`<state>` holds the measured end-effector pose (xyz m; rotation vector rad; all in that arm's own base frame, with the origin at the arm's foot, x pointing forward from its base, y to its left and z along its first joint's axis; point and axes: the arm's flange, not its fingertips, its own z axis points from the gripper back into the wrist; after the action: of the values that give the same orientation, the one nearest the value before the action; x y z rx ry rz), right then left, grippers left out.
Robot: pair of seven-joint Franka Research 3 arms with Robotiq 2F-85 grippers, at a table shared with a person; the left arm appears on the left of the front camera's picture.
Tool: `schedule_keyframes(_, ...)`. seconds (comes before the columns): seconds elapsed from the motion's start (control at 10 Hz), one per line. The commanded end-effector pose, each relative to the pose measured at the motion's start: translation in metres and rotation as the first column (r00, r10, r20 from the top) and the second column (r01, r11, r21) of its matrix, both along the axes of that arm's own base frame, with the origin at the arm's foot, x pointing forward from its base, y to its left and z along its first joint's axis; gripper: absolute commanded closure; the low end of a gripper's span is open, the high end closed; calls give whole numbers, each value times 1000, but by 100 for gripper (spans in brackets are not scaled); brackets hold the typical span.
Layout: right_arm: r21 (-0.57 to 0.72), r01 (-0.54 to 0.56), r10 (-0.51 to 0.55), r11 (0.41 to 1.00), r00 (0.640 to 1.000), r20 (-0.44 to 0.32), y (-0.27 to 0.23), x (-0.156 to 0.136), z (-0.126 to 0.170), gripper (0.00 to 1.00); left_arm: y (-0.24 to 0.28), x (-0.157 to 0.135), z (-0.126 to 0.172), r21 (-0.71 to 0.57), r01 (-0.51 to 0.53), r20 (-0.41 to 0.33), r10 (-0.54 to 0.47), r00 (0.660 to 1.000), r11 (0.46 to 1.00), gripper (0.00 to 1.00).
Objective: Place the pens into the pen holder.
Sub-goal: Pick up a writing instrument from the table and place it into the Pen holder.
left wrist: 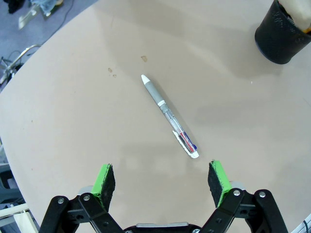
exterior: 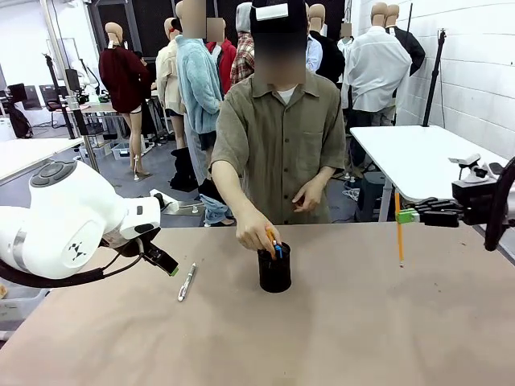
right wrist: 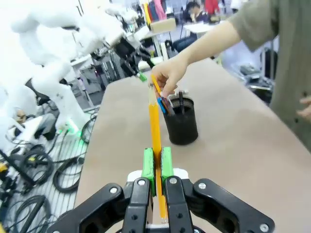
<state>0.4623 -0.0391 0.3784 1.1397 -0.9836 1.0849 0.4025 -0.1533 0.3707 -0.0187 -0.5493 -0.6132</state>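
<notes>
Front: a hand (exterior: 256,235) holds a blue pen (exterior: 278,250) in the holder (exterior: 275,273) on the tan table (exterior: 362,338); a silver pen (exterior: 187,281) lies to its left. Left wrist: left gripper (left wrist: 160,170) gapes above that pen. Right wrist: right gripper (right wrist: 156,156) clamps a pencil (right wrist: 154,111).

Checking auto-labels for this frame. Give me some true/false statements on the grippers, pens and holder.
1. The left gripper is open, not touching the silver-white click pen that lies flat on the tan table. True.
2. The right gripper is open and empty. False: it is shut on a yellow-orange pencil.
3. The black wire-mesh pen holder lies tipped on its side. False: it stands upright.
4. The person's hand holds orange and blue pens at the holder's mouth. True.
</notes>
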Motion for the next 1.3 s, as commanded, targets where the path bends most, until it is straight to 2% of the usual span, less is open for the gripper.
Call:
schedule_keyframes(0.0,24,48,-49,999,997,57,26,-13,23,100,2,0,0,-4,-5,0,5,1000,1000,0)
schedule_keyframes(0.1,28,95,-97,995,992,80,46,-15,41,100,2,0,0,-4,-5,0,5,1000,1000,0)
schedule_keyframes(0.3,47,103,-109,994,985,132,87,-12,61,100,2,0,0,-4,-5,0,5,1000,1000,0)
schedule_keyframes(0.4,31,109,-112,994,984,139,111,-4,70,100,2,0,0,-4,-5,0,5,1000,1000,0)
schedule_keyframes(0.5,21,69,-71,997,988,137,135,12,75,100,2,0,0,-4,-5,0,5,1000,1000,0)
schedule_keyframes(0.6,17,40,-42,999,990,134,154,25,77,100,2,0,0,-4,-5,0,5,1000,1000,0)
schedule_keyframes(0.8,-27,57,-55,998,995,87,191,46,74,100,2,0,0,-4,-5,0,5,1000,1000,0)
schedule_keyframes(1.2,-69,-37,41,997,998,53,237,66,51,100,2,0,0,-4,-5,0,5,1000,1000,0)
